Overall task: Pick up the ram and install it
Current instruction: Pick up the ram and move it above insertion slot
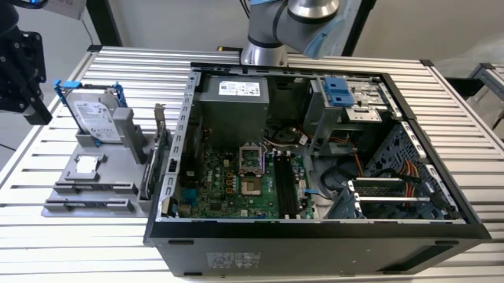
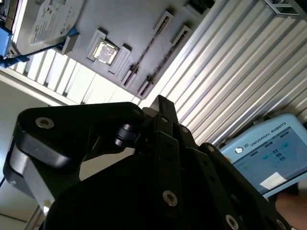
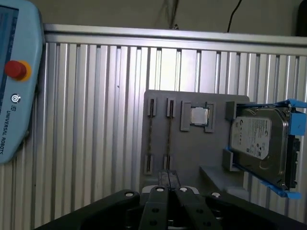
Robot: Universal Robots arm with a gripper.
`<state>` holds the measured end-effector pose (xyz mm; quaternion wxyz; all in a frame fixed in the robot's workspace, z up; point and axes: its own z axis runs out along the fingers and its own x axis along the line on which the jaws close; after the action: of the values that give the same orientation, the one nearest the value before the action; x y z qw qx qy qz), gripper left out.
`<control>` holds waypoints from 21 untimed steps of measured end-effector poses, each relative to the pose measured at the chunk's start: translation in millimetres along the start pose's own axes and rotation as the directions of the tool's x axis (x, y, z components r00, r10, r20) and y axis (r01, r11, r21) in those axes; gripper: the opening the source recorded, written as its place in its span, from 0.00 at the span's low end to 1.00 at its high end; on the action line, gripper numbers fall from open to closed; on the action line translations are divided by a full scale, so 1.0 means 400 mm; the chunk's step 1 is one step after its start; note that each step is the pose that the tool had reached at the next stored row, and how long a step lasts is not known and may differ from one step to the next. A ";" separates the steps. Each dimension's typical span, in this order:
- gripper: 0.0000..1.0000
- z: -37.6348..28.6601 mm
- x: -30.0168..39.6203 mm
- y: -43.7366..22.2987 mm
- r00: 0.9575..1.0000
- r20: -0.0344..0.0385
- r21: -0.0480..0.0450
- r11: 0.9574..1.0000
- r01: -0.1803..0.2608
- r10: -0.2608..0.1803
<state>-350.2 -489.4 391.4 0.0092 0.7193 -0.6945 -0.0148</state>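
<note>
Two ram sticks stand on edge in slots of a grey holder (image 1: 106, 168) at the exterior view's left. In the first wrist view they are thin dark lines, one ram stick (image 3: 151, 136) beside the other (image 3: 169, 136). My gripper (image 3: 168, 178) hovers above the holder with its black fingers pressed together and nothing between them, roughly in line with the second stick. The exterior view has the gripper (image 1: 33, 109) high at the far left, apart from the holder. The motherboard's long memory slots (image 1: 287, 188) lie inside the open computer case (image 1: 315, 230).
On the same holder sit a silver hard drive with blue rails (image 1: 94, 118), a small square chip (image 3: 197, 116) and an upright card with a metal bracket (image 1: 162, 150). A light-blue teach pendant (image 3: 14, 81) lies on the ribbed metal table (image 1: 32, 247).
</note>
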 end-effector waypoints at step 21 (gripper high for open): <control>1.00 0.002 0.000 0.000 1.000 0.000 0.000 1.000 0.004 -0.004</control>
<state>-350.2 -489.4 390.6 0.0093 0.7207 -0.6931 -0.0148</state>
